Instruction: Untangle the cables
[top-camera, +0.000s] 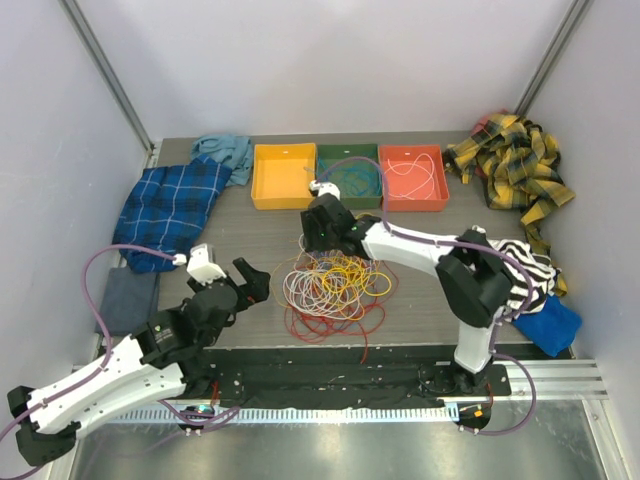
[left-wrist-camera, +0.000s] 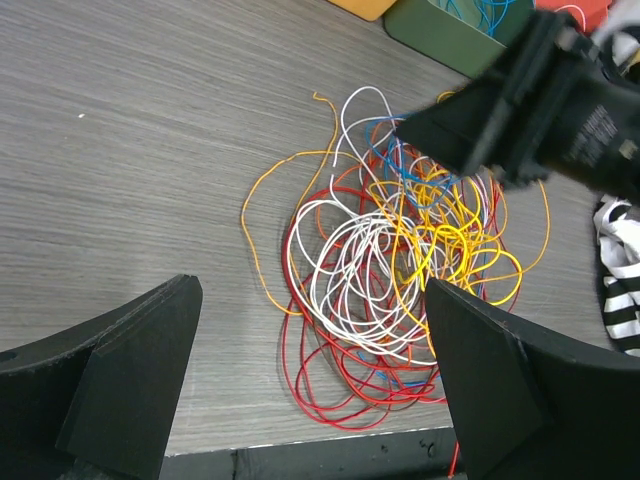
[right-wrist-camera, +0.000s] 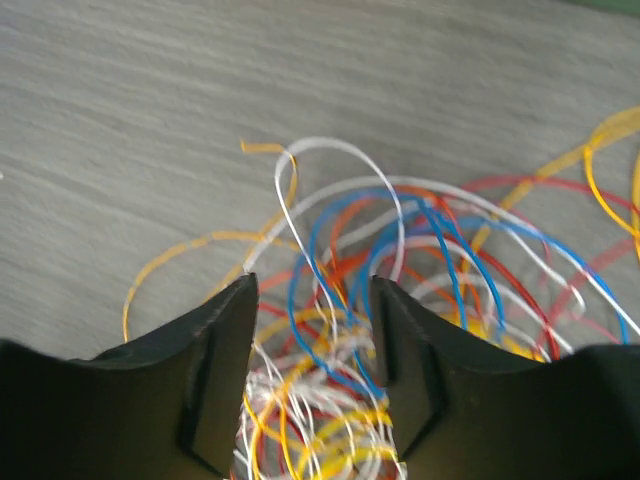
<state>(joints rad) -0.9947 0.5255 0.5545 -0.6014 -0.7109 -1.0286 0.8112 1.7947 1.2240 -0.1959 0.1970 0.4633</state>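
Note:
The cables (top-camera: 332, 288) lie in a tangled heap of red, orange, yellow, white and blue loops on the table's middle. The heap shows in the left wrist view (left-wrist-camera: 390, 270) and in the right wrist view (right-wrist-camera: 400, 250). My right gripper (top-camera: 318, 240) hangs over the heap's far edge. It is open (right-wrist-camera: 314, 300), with blue, white and yellow strands between its fingers. I cannot tell whether they touch. My left gripper (top-camera: 252, 283) is open (left-wrist-camera: 310, 390) just left of the heap, with red loops showing between its fingers.
A yellow tray (top-camera: 283, 176), a green tray (top-camera: 350, 173) holding blue cables and an orange tray (top-camera: 413, 178) holding a white cable stand at the back. A blue plaid cloth (top-camera: 172, 205) lies at left. Yellow plaid (top-camera: 512, 165) and striped cloths (top-camera: 530, 265) lie at right.

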